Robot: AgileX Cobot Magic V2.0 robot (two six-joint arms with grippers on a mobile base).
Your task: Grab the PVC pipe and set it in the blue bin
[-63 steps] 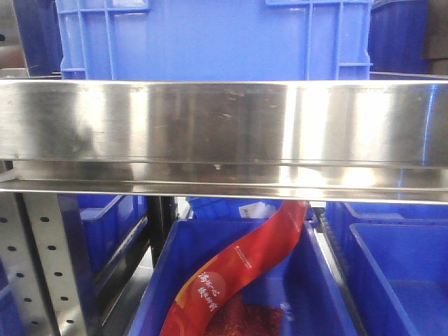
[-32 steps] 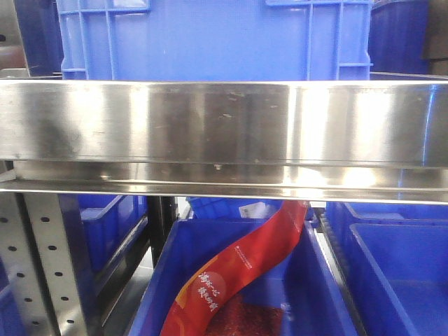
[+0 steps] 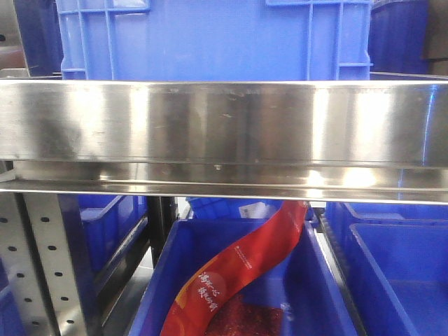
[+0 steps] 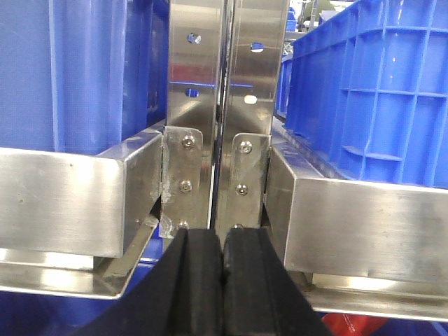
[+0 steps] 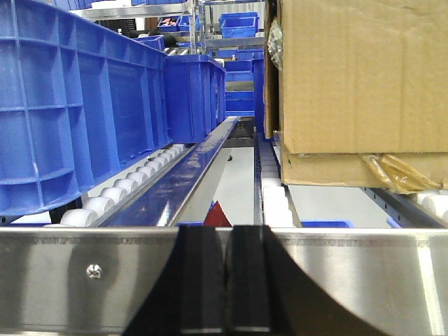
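The PVC pipe is out of view in every frame. A blue bin (image 3: 210, 38) stands on the steel shelf rail (image 3: 224, 126) at the top of the front view; its inside is hidden. More blue bins sit below, one (image 3: 315, 280) holding a red printed bag (image 3: 245, 266). My left gripper (image 4: 222, 241) is shut with nothing between its black fingers, facing the rack's steel upright (image 4: 217, 105). My right gripper (image 5: 225, 234) is also shut and empty, just in front of a steel rail (image 5: 84, 273). Neither gripper shows in the front view.
Blue crates (image 4: 371, 91) flank the upright in the left wrist view. The right wrist view shows a blue crate (image 5: 77, 105) on white rollers (image 5: 126, 185) at left and a cardboard box (image 5: 357, 84) at right, with a roller lane between them.
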